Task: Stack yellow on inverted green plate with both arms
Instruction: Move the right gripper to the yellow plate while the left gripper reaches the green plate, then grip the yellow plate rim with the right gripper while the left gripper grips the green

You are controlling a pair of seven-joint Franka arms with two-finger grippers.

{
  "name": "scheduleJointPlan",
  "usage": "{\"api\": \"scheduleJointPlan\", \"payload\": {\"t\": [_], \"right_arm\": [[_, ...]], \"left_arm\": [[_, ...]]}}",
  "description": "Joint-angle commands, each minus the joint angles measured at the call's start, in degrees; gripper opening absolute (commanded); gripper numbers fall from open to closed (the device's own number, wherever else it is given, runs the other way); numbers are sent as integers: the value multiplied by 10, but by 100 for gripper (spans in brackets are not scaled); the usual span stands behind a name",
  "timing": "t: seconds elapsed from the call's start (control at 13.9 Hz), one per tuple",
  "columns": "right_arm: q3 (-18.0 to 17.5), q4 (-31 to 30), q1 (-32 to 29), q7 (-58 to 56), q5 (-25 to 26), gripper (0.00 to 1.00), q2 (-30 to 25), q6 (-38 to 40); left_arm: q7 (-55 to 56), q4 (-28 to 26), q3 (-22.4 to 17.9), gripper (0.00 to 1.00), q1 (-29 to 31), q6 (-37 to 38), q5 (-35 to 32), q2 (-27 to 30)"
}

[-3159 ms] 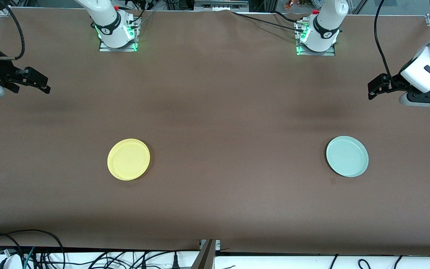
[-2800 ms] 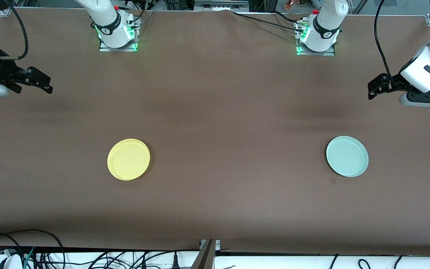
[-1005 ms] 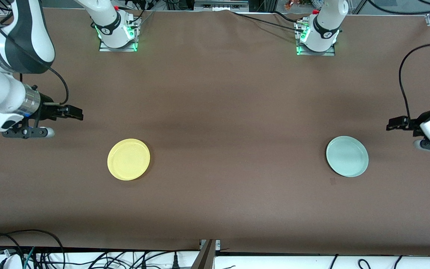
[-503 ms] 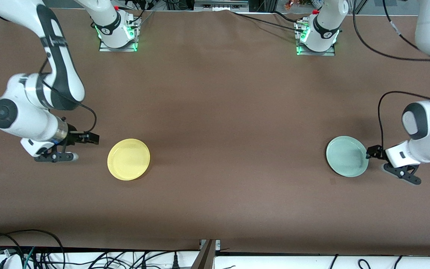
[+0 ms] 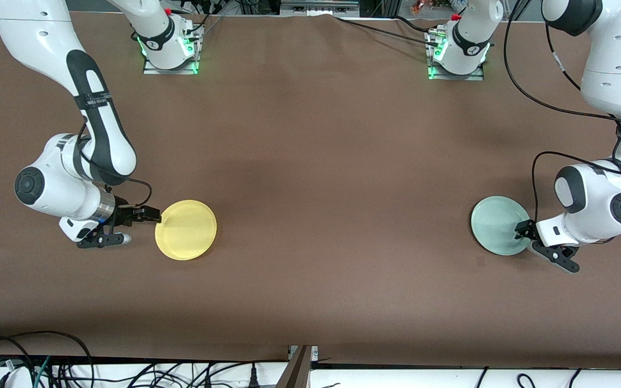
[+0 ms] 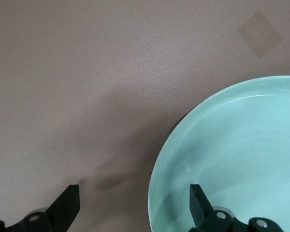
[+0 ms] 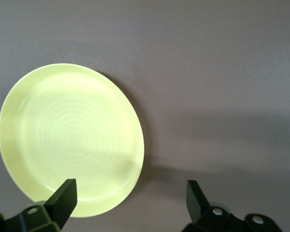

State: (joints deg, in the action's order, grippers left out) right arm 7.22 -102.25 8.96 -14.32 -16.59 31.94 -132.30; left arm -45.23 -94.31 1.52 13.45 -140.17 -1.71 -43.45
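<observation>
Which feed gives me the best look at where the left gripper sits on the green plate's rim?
Left wrist view: the left gripper is open, its fingers straddling the green plate rim, one over the plate, one over the table. The front view shows the gripper at the plate's edge, fingers mostly hidden. The right wrist view doesn't show it.

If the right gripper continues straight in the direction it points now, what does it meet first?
Most likely the rim of the yellow plate: the right gripper, jaws open, already sits at its edge, though its height is unclear.

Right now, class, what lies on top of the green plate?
Nothing rests on the green plate; its hollow faces up, bare. The left pincer, open, straddles its rim. The tabletop under the plate is covered.
</observation>
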Motion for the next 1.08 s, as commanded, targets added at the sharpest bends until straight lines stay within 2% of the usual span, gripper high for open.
{"api": "scheduleJointPlan", "payload": {"t": [0.0, 0.07, 0.14, 0.36, 0.43, 0.57, 0.72, 0.79, 0.86, 1.01], "right_arm": [[-2, 9, 6, -14, 22, 100, 22, -29], [-2, 10, 11, -8, 37, 100, 29, -37], [-1, 9, 16, -7, 45, 100, 35, -39], [0, 9, 18, -6, 68, 98, 47, -41], [1, 9, 18, 3, 68, 80, 47, -41], [1, 9, 17, 30, 70, 63, 48, -41], [1, 9, 17, 39, 70, 40, 50, -41], [1, 9, 19, 50, 70, 31, 52, -42], [1, 9, 21, 52, 70, 31, 57, -43], [1, 9, 21, 54, 70, 30, 58, -43]], "left_arm": [[-55, 11, 3, 28, 3, 7, 0, 1], [-68, 11, 3, 6, 3, 9, 0, 0], [-69, 10, 3, 0, 3, 10, 0, 0], [-70, 10, 3, 0, 4, 13, 0, 0], [-69, 10, 3, 0, 4, 13, 0, 2], [-68, 11, 5, 0, 2, 16, 0, 10], [-68, 13, 8, 0, -4, 29, -1, 38], [-68, 14, 15, 0, -11, 44, -2, 57], [-66, 18, 16, 0, -27, 66, -8, 70], [-59, 32, 13, 0, -64, 83, -73, 92]]}}
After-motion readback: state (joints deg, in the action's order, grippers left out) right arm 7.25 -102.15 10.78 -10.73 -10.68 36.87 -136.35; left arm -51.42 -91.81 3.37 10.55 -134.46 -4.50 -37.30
